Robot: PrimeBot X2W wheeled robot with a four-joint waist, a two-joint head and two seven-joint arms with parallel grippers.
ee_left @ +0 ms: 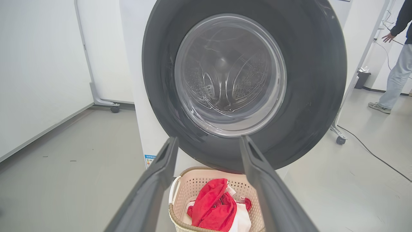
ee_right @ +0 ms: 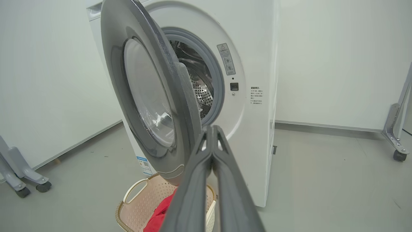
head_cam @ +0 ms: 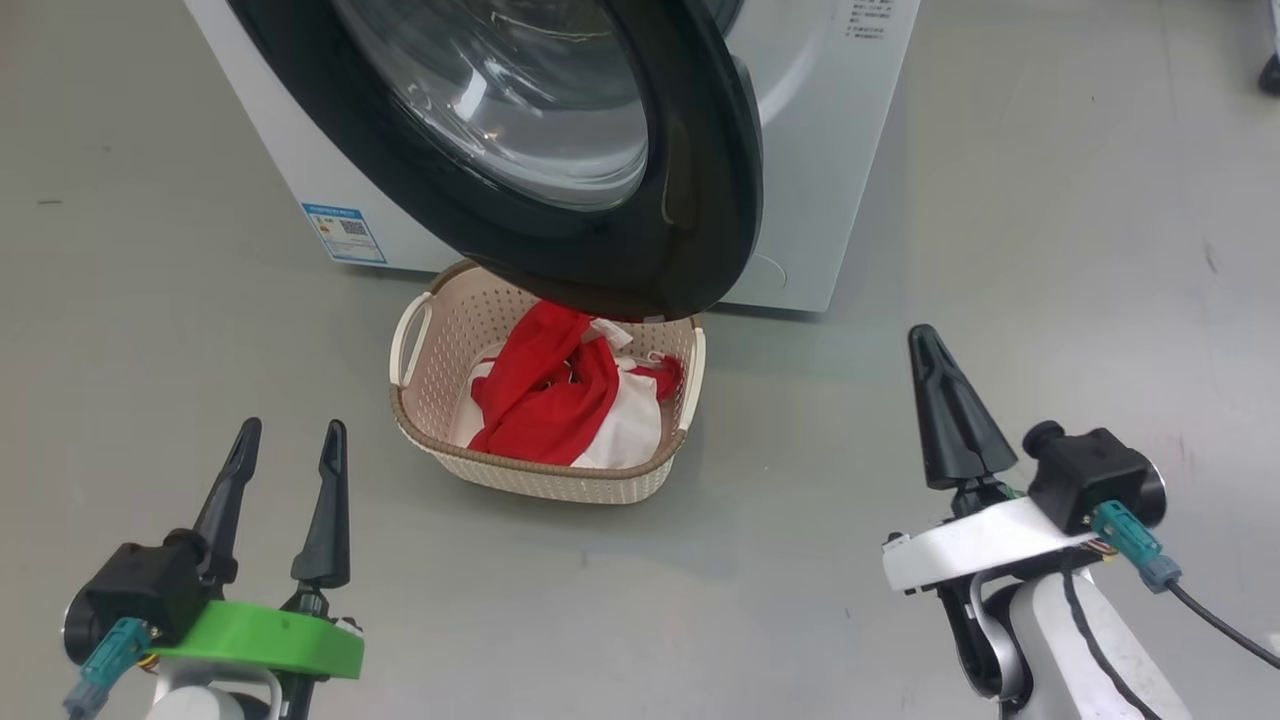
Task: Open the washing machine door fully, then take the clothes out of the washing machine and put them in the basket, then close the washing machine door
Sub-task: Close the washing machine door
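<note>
Nearest, the left gripper (head_cam: 292,432) hangs low at the left, its two dark fingers (head_cam: 328,500) spread apart and holding nothing. The right gripper (head_cam: 924,345), at the right, has its fingers pressed together into one point, empty. Between and beyond them the basket (head_cam: 560,478), cream, perforated and brown-rimmed, stands on the grey floor (head_cam: 800,620) with the clothes (head_cam: 545,400), crumpled red and white fabric, heaped inside. Above its far edge juts the washing machine door (head_cam: 700,180), a glossy black rim round bulging clear glass, partly open from the white washing machine (head_cam: 830,150) behind
</note>
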